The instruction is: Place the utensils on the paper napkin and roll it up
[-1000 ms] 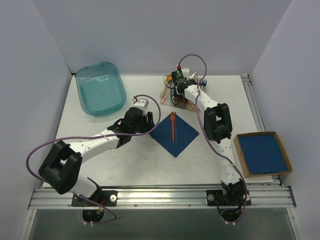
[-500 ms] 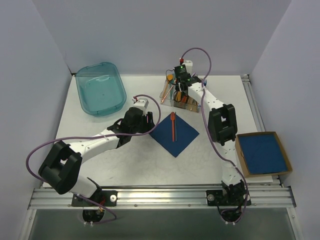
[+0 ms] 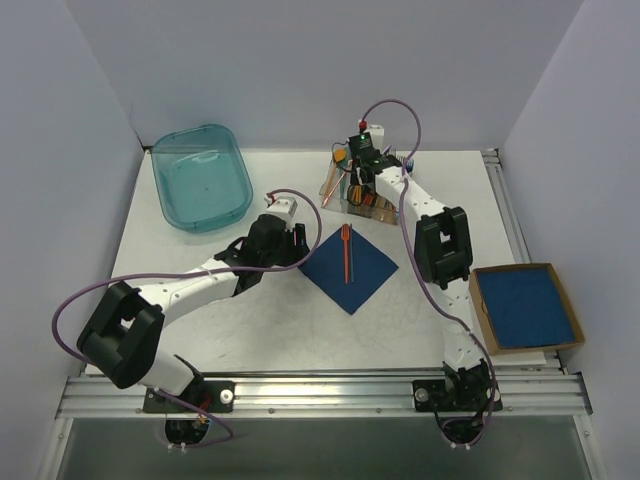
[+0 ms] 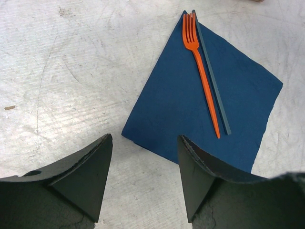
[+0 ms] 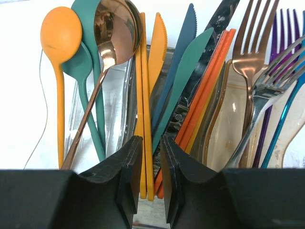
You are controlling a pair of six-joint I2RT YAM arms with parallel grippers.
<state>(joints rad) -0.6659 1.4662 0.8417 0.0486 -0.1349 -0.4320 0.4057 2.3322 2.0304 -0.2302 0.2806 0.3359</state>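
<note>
The dark blue paper napkin lies flat as a diamond on the table, also in the left wrist view. An orange fork lies along its middle, beside a slim grey-blue strip. My left gripper is open and empty, low at the napkin's left corner. My right gripper is at the clear cutlery holder. Its jaws stand a narrow gap apart around yellow-orange chopsticks. A shiny copper spoon stands left of them.
The holder is crowded with teal, blue, orange, purple and copper cutlery, including a copper fork. A teal plastic bin sits at the back left. A cardboard box of blue napkins sits at the right edge.
My right gripper is still over the cutlery holder. The left arm, napkin and fork have not moved.
</note>
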